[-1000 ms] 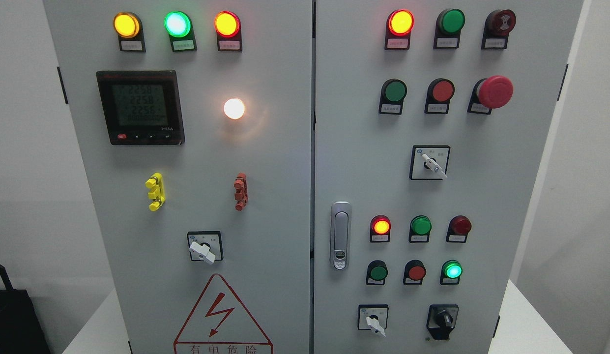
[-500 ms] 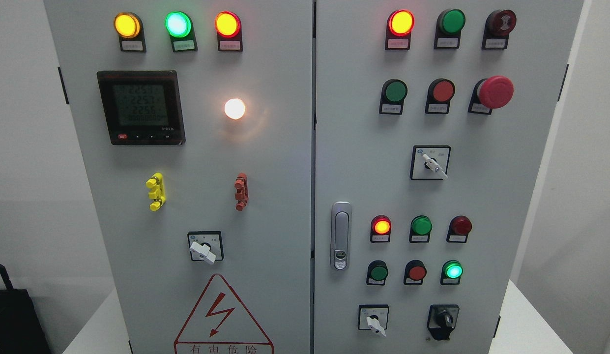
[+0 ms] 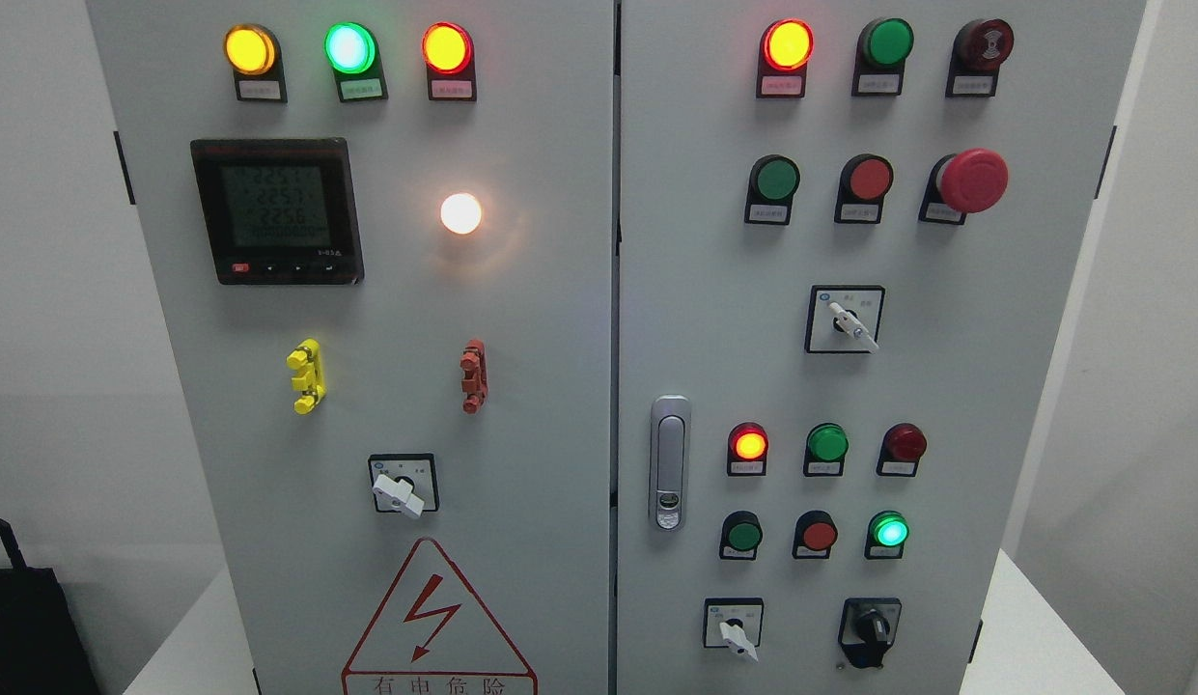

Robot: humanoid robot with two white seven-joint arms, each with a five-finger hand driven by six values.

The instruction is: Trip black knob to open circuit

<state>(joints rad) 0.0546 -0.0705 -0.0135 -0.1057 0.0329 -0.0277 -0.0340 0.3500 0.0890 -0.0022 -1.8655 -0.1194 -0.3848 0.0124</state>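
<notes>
Nothing changing since earlier frames; small black rotary knob (image 3: pixel 870 629) sitting lower right on grey cabinet (image 3: pixel 560 319); robot hands not showing, state impossible to tell.

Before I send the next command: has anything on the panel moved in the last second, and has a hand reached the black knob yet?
Nothing has moved. The black knob at the lower right of the cabinet sits as it did a second ago, untouched, and neither hand is in view. Only the digits on the meter flicker; the lamps and white selector switches look unchanged.
</notes>
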